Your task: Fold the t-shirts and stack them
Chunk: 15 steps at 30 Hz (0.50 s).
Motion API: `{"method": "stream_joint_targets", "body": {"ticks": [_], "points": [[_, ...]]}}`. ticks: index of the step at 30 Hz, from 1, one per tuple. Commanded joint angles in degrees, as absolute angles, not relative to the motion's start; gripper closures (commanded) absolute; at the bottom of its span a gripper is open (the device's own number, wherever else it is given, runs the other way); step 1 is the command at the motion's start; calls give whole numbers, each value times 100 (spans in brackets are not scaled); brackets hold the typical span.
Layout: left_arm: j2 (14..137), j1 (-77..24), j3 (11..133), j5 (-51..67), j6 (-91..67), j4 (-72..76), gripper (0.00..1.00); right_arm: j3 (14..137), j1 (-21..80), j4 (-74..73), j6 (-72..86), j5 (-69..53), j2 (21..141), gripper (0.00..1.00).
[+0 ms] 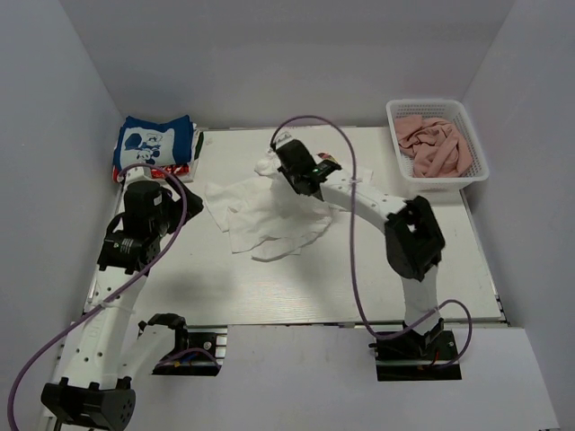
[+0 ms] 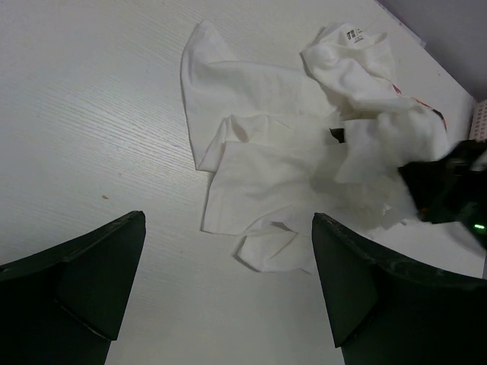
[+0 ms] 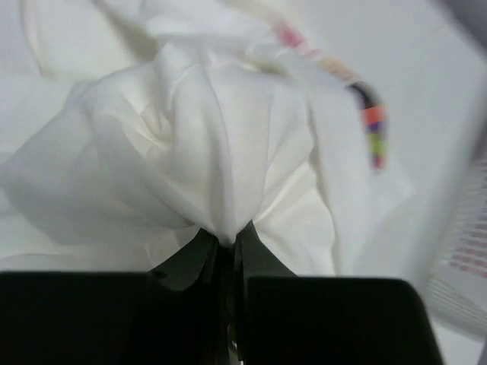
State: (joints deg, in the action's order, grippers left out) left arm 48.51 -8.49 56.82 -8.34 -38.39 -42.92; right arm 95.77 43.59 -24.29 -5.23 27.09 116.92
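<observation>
The soft, light, floppy white t-shirt point(image 1: 265, 220) lies crumpled mid-table point(image 1: 269, 287), the right gripper point(image 3: 226, 243) pinches a bunch of it tight, the left gripper point(image 2: 228, 285) is wide open and empty, and a flat edge looks best to grab.

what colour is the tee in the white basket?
That t-shirt is dusty pink; the top external view shows it best.

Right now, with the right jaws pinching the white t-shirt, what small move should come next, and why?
Probably raise the right gripper slightly: its jaws are shut on a bunched fold of the crumpled white t-shirt, and the left gripper hangs open nearby.
</observation>
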Motion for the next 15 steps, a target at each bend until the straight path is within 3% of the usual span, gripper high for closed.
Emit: {"method": "stream_joint_targets", "body": {"ticks": [1,8,15], "points": [[4825,-879,5651,-756,-3850,-4246,0,10195,4280,-1671,-738,3222,9822,100],[5001,-826,5599,-562,-3850,-4052,0,10722,3806,-72,-1599,4525,9378,100],[5650,-826,5774,-562,-3911,-3710,0,12406,2569,1396,-2425,5106,10238,100]]}}
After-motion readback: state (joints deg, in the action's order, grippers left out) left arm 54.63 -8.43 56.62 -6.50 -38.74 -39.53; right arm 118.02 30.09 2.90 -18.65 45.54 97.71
